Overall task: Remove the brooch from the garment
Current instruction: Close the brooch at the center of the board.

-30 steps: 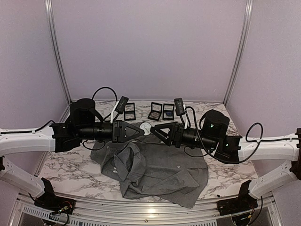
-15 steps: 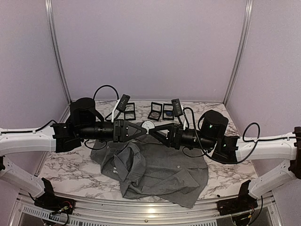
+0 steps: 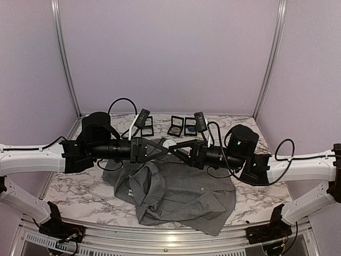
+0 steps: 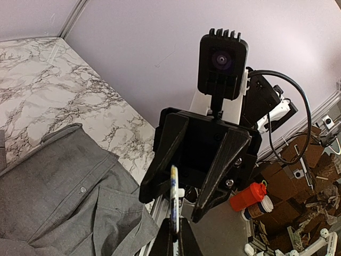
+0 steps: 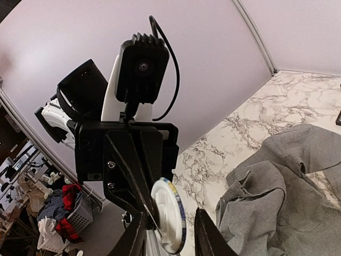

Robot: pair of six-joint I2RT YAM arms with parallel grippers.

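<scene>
Grey garment (image 3: 181,192), white brooch (image 5: 168,213) (blue-edged), marble table (image 3: 74,186) — white, grey-veined, lilac walls (image 3: 170,53)

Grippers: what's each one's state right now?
Left gripper: shut on the round white blue-rimmed brooch.
Right gripper: jaws apart either side of that brooch, no grip visible.

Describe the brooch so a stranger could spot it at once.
Over the grey shirt on the marble table, two black arms meet tip to tip. The brooch sits between them in the left pincer: a white disc with a blue rim, unlike the dark cases behind.
</scene>
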